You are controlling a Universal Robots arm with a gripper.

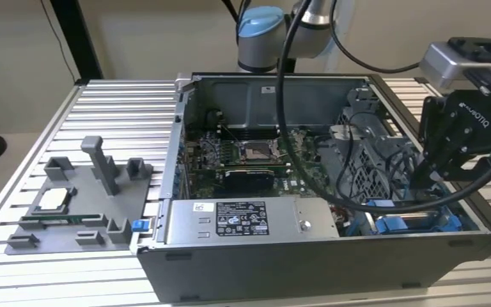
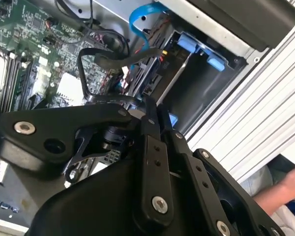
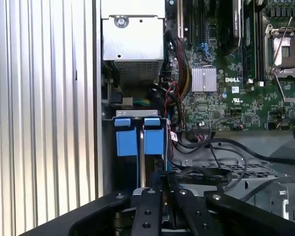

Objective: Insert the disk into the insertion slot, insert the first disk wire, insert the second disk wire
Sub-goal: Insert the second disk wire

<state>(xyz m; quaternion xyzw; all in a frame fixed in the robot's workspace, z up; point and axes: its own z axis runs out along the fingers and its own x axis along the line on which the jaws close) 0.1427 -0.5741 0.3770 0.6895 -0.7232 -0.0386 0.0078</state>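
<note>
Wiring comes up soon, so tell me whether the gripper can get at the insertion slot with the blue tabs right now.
Probably yes. The gripper hangs inside the open case close by the insertion slot, whose blue tabs face it uncovered. Black cables run beside the slot, not across it.

Ribbed bare-metal table [image 1: 100,102], matt black tool [image 3: 163,196]

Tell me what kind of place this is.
Probably a robotics lab bench set up for computer assembly. An open PC case sits on a ribbed aluminium table, a grey fixture holding parts lies beside it, and the arm's end effector hangs over the drive bay.
</note>
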